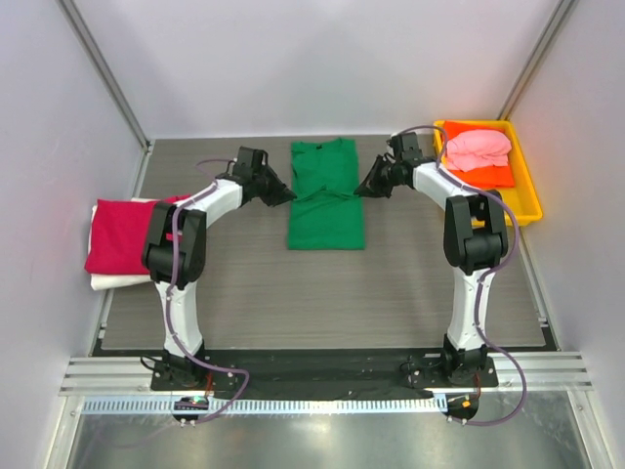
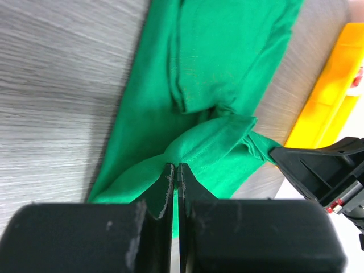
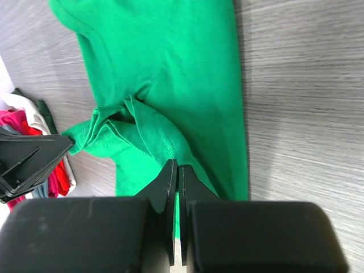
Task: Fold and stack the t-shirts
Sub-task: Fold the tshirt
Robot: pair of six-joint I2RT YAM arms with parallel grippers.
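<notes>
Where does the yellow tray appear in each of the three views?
Top view: the yellow tray sits at the upper right.
Left wrist: the yellow tray runs along the right edge.
Right wrist: not in view.
Shared landmark: the green shirt, seen in all three views.

No writing, label, brand, number or sign could be read anywhere: none on the green t-shirt point(image 1: 326, 200), and none on the yellow tray point(image 1: 527, 186) to its right or the crimson t-shirt point(image 1: 122, 234) to its left.
</notes>
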